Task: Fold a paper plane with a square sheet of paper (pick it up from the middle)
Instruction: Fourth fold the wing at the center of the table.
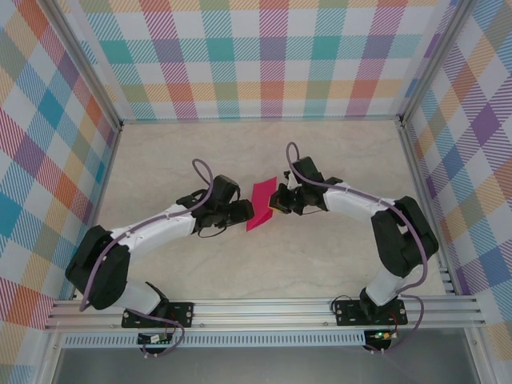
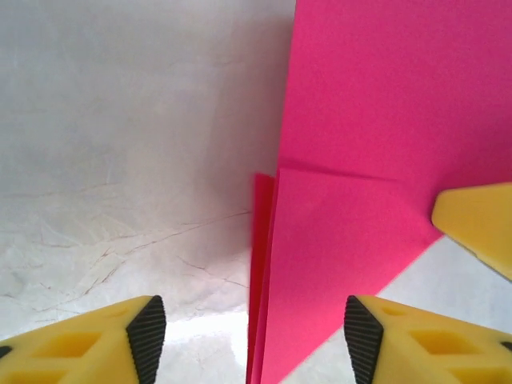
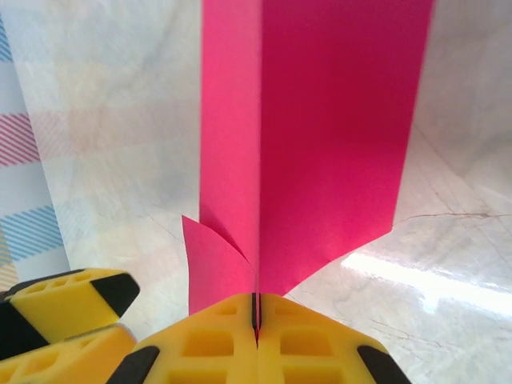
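Pink paper plane, one, seemingly half-folded, in right gripper.

Folded paper fills gap betw. L tool & R tool; table elsewhere free.

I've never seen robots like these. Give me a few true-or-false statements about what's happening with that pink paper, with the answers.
1. The right gripper is pinching the pink paper. True.
2. The left gripper is clamped shut on the paper. False: its jaws stand open, with the paper between them.
3. The paper is one flat, unfolded sheet. False: it shows folds and overlapping layers.
4. Seen from above, the paper sits between the two grippers. True.
5. The walls are plain white. False: they carry a multicoloured check pattern.
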Robot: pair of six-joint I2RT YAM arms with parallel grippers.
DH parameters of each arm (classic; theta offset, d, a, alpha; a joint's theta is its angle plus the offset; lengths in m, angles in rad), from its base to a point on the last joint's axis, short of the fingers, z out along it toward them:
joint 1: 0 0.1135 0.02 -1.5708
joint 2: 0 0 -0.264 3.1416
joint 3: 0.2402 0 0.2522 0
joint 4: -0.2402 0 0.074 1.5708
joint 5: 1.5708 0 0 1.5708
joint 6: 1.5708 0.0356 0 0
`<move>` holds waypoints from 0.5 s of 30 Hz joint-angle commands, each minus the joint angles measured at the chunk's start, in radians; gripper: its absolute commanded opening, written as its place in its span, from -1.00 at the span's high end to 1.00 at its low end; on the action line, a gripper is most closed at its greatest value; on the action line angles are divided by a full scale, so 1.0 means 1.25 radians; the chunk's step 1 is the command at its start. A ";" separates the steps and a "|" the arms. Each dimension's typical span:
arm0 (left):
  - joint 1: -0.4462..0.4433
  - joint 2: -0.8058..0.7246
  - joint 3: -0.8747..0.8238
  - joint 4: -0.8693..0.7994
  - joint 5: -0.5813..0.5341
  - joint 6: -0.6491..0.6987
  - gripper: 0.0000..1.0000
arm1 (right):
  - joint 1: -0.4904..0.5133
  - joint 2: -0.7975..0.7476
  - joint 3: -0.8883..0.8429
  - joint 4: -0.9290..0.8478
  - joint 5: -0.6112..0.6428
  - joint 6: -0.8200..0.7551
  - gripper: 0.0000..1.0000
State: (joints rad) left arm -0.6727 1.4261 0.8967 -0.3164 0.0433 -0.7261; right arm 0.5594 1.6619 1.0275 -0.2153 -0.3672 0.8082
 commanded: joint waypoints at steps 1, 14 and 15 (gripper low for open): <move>-0.003 -0.069 -0.016 -0.020 -0.026 0.043 -0.40 | 0.014 -0.042 0.004 -0.061 0.079 0.032 0.98; -0.003 -0.177 -0.102 0.068 -0.027 0.142 -0.51 | 0.101 -0.043 0.107 -0.167 0.258 0.094 0.96; -0.004 -0.180 -0.112 0.087 -0.020 0.151 -0.51 | 0.108 -0.041 0.126 -0.185 0.276 0.095 0.96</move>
State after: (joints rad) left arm -0.6727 1.2198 0.7830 -0.2813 0.0071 -0.5964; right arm 0.6750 1.6035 1.1286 -0.3855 -0.1047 0.9039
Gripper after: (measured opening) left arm 0.753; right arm 0.044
